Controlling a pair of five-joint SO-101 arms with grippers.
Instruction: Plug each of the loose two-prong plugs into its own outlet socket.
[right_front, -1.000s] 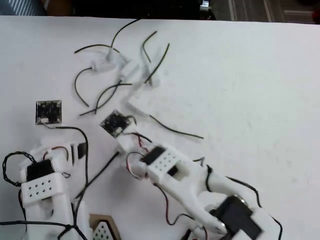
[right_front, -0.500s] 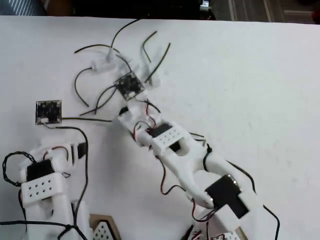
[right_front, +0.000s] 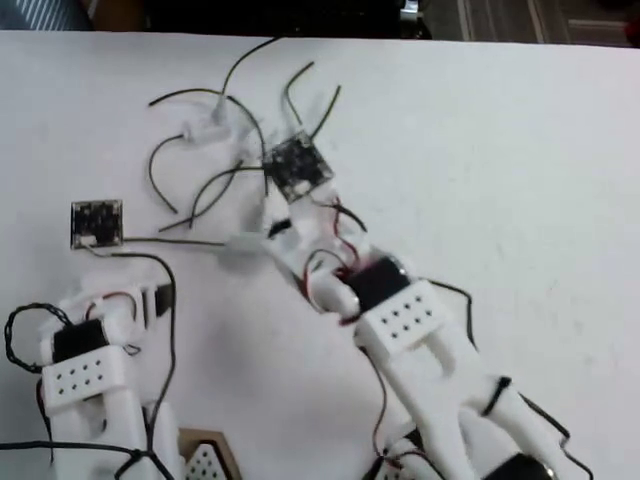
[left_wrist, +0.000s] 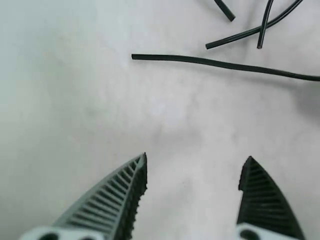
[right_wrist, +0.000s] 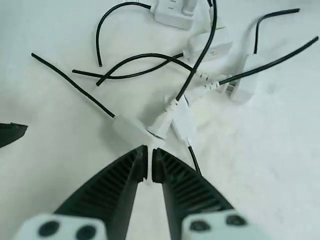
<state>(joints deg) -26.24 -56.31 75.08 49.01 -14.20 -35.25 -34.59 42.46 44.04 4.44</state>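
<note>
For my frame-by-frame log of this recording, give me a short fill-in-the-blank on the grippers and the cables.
1. The left gripper has its jaws ____ above the table.
2. The right gripper has its jaws ____, close to a white plug.
3. The cables lying around it are ____ in colour.
Missing words: open; shut; black.

Plugs (right_wrist: 165, 120) and outlet sockets (right_wrist: 172, 12) are white with black cords (right_wrist: 75, 85), lying on a white table (right_front: 520, 150). The left gripper (left_wrist: 195, 165) and right gripper (right_wrist: 149, 155) have dark, ribbed fingers.
</note>
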